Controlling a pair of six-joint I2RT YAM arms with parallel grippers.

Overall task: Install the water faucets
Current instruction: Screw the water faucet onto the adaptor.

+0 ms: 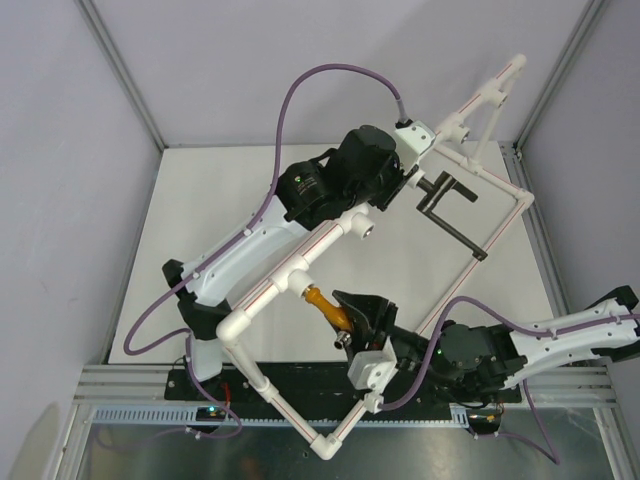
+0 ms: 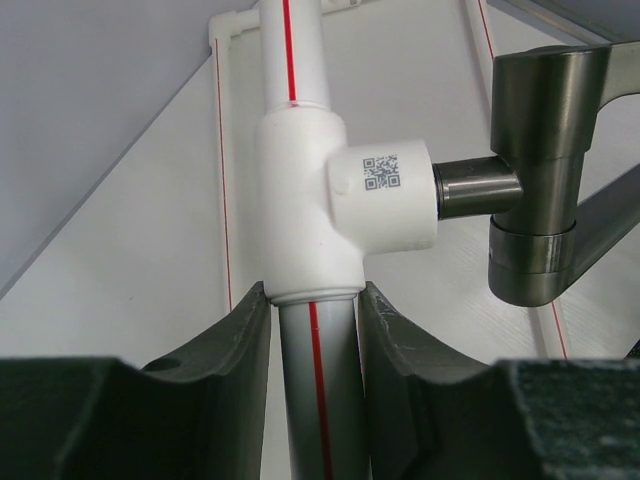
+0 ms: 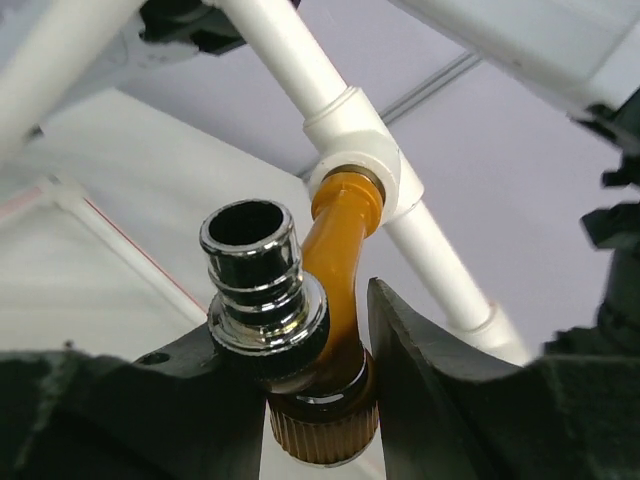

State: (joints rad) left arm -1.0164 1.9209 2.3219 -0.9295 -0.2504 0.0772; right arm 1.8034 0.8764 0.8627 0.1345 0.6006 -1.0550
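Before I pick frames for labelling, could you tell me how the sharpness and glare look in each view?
Top external: even, soft light, sharp. Left wrist: white tee and its code crisp, black tap carries a sheen, the tool's fingers dark and soft. Right wrist: orange tap glares at its chrome spout, pipes behind softer.

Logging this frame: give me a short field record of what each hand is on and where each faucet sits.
left hand: closed on the white plastic pipe frame with red stripes, just below a white tee fitting
dark metal tap with a long arm: stem seated in that tee's side socket
right hand: closed around the orange-brass tap with a shiny chrome end
orange tap's far end: inside a second white pipe socket
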